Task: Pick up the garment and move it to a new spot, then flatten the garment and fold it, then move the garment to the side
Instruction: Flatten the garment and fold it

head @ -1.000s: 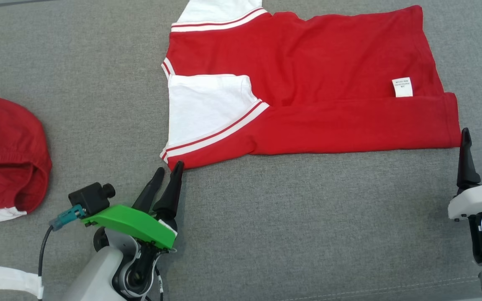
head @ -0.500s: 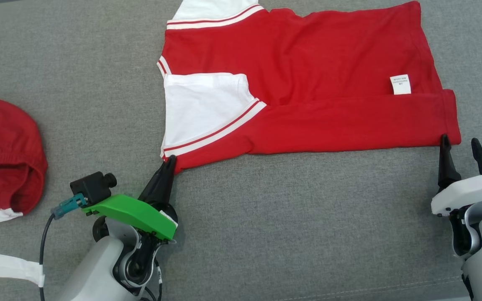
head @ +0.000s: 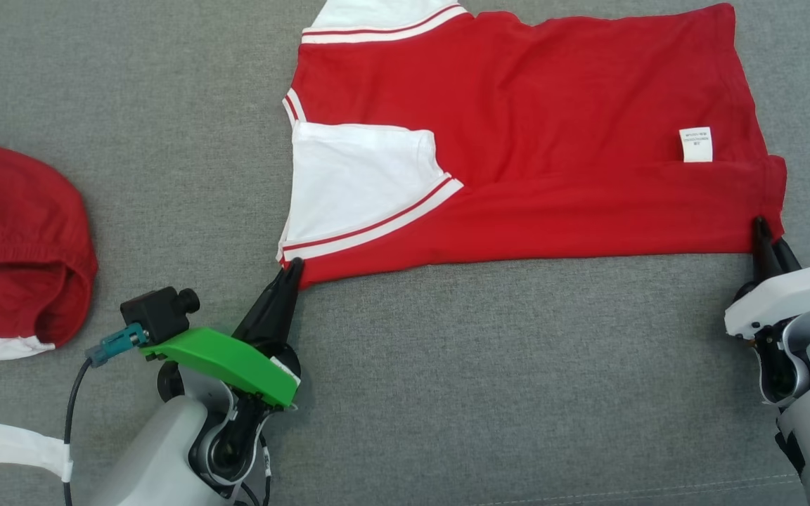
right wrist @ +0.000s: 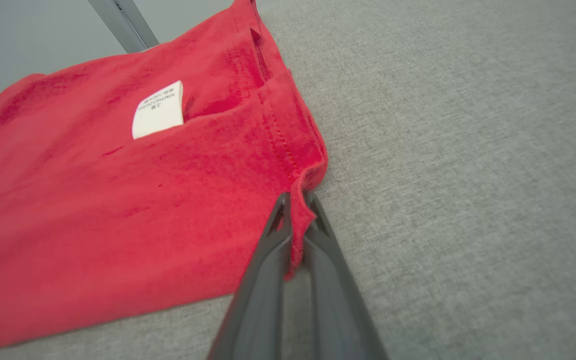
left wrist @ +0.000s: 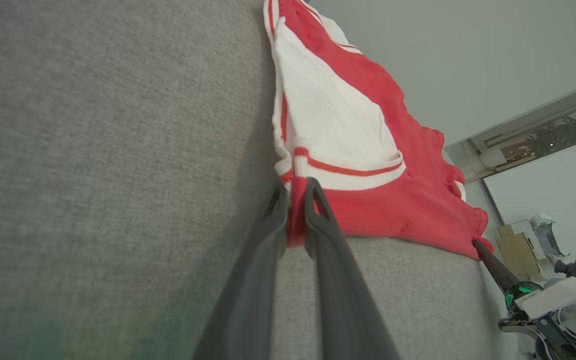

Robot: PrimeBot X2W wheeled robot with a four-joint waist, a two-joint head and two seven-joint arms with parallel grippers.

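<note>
— Where is the garment (head: 517, 140)?

— Spread flat on the bench (head: 517, 386), toward the far side, from the middle over to the right. It is a red knit shirt with white sleeves edged in red-and-white striped bands. One sleeve (head: 356, 183) lies folded in over the red body.

— And the pincers?

— The left pincer (head: 292, 268) is clamped on the near left corner, just by the striped band. The right pincer (head: 762, 230) is clamped on the near right corner, at the hem. Both have dark fingers tapering to thin tips.

— What do the wrist views add?

— The left wrist view shows a fold of red cloth nipped between the fingers. Along the near edge it also shows the right pincer at its corner, with cardboard boxes (left wrist: 518, 252) beyond. The right wrist view shows the hem's line of stitching and the corner drawn up between the fingers. A white care label (head: 696, 144) lies near the right hem; its print is too small to read.

— And the head view?

— A second red garment (head: 18, 246), bunched, with a gathered edge, sits at the left edge, well apart from the shirt. On the left wrist there is a green bracket (head: 222, 362) carrying a small black camera (head: 157, 315), and a white tape tab (head: 25, 460) on its cable. The bench cover is grey woven cloth, finely nubbed.
</note>
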